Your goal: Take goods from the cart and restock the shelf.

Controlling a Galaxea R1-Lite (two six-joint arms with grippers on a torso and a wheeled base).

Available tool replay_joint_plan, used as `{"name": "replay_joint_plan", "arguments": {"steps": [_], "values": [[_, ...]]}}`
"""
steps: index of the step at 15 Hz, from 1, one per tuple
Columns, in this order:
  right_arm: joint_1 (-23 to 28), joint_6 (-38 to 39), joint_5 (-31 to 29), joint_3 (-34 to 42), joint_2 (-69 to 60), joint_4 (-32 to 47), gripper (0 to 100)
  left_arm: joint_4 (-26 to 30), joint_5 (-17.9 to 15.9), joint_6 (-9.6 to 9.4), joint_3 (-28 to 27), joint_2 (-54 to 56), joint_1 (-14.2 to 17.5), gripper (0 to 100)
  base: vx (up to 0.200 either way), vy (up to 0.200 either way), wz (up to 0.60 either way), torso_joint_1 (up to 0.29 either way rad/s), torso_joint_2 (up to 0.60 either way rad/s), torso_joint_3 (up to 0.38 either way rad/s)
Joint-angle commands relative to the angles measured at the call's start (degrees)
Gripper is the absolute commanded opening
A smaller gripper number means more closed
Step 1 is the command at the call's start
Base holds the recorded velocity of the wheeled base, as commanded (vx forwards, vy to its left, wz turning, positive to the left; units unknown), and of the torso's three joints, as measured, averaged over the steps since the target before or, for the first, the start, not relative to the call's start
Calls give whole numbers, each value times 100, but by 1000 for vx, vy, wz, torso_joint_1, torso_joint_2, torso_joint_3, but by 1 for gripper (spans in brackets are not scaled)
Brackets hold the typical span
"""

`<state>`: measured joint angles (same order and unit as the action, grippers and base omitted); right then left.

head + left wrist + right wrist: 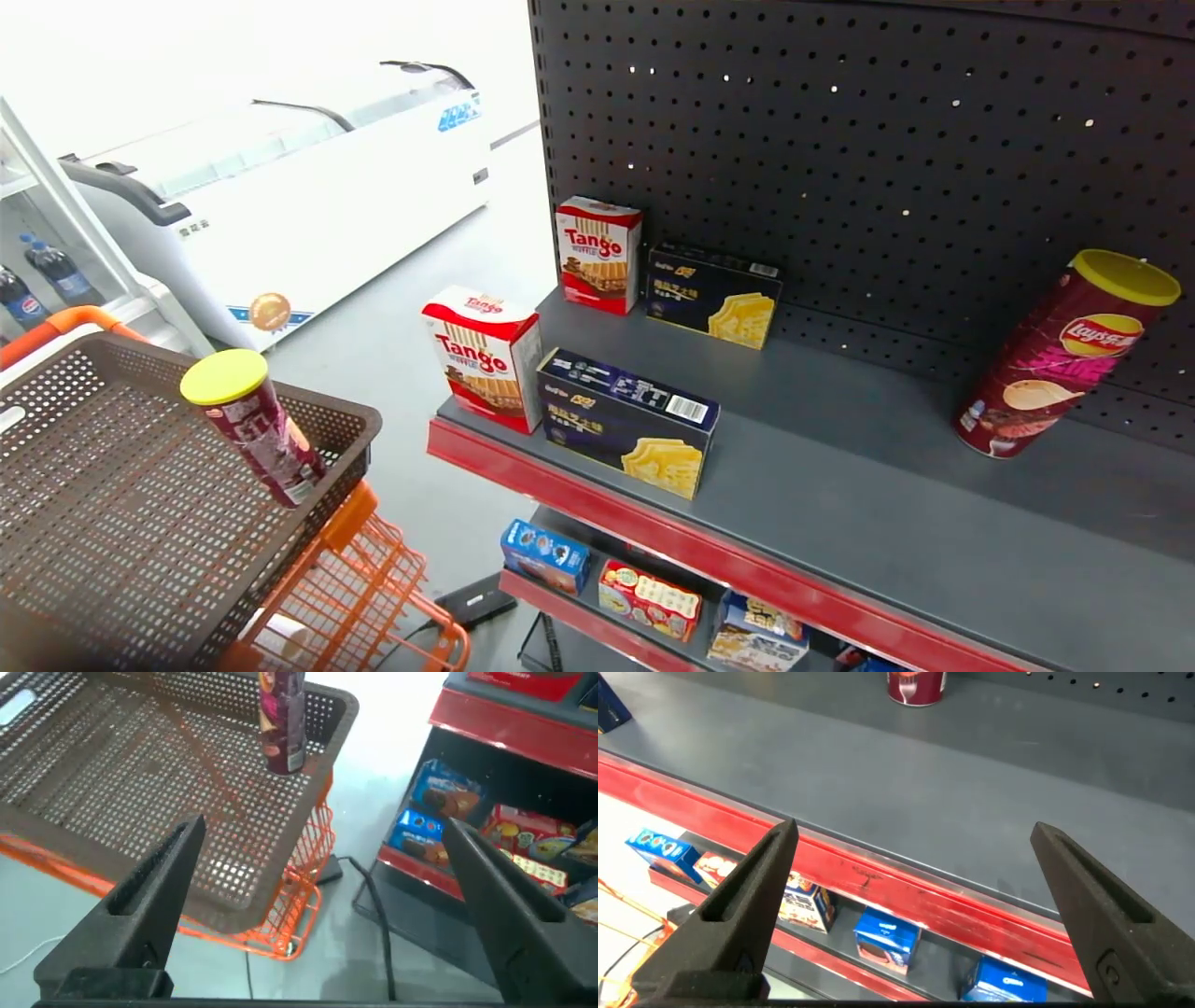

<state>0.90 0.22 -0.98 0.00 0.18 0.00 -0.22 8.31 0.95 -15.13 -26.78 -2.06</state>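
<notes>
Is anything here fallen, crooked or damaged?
Nothing stands out. The two wafer boxes and two dark boxes stand upright on the shelf, one chip can stands apart at its right, and another can stands in the cart's basket.

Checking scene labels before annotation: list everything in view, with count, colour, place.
maroon cylindrical chip cans: 2, yellow lids, one in basket, one at shelf's right rear
red-and-white cardboard wafer boxes: 2, shelf left, front and back
dark blue cardboard biscuit boxes: 2, beside wafer boxes
brown perforated plastic basket: 1, on cart
orange wire cart: 1, left of shelf
grey metal shelf: 1, red front edge
small boxes: several, mostly blue, lower shelf
white chest freezer: 1, background
left gripper: black, open, near basket
right gripper: black, open, over shelf's front edge
</notes>
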Motion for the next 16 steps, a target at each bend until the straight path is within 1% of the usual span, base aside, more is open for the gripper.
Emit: {"name": "replay_joint_plan", "arguments": {"steps": [1, 2, 3, 4, 5, 6, 7, 8, 9, 10, 11, 12, 14, 16], "values": [[-2, -4, 1, 0, 8, 0, 100, -426, -5, -42, -25, -1312, -84, 100, 0, 0, 0, 0, 0, 0], [-2, 4, 1, 0, -1, 0, 100, -989, -5, 2, -122, -2208, 48, 100, 0, 0, 0, 0, 0, 0], [-2, -4, 1, 0, -1, 0, 100, -1147, 4, 2, -166, -2437, 92, 100, 0, 0, 0, 0, 0, 0], [-2, 4, 1, 0, 8, 0, 100, -1762, 30, -25, -306, -3254, 329, 100, 0, 0, 0, 0, 0, 0], [-2, 4, 1, 0, -1, 0, 100, -2316, 30, -25, -271, -3747, 426, 100, 0, 0, 0, 0, 0, 0], [-2, 4, 1, 0, -1, 0, 100, -2755, 48, -7, -236, -4107, 443, 100, 0, 0, 0, 0, 0, 0], [-2, 4, 1, 0, -1, 0, 100, -3318, 127, -7, -175, -4573, 522, 100, 0, 0, 0, 0, 0, 0], [-2, -4, 1, 0, -1, 0, 100, -4003, 302, -86, -60, -5267, 733, 100, 0, 0, 0, 0, 0, 0], [-2, -4, 1, 0, -1, 0, 100, -4478, 381, -148, -16, -5671, 812, 100, 0, 0, 0, 0, 0, 0], [-2, -4, 1, 0, 8, 0, 100, -4979, 408, -130, 45, -6032, 821, 100, 0, 0, 0, 0, 0, 0], [-2, -4, 1, 0, -1, 0, 100, -5339, 425, -121, 80, -6322, 839, 100, 0, 0, 0, 0, 0, 0], [-2, -4, 1, 0, -1, 0, 100, -5752, 540, -130, 107, -6603, 839, 100, 0, 0, 0, 0, 0, 0], [-2, 4, 1, 0, -1, 0, 100, -7009, 654, -174, 54, -7543, 839, 100, 0, 0, 0, 0, 0, 0], [-2, -4, 1, 0, -1, 0, 100, -7581, 654, -262, -34, -8088, 856, 100, 0, 0, 0, 0, 0, 0]]}}
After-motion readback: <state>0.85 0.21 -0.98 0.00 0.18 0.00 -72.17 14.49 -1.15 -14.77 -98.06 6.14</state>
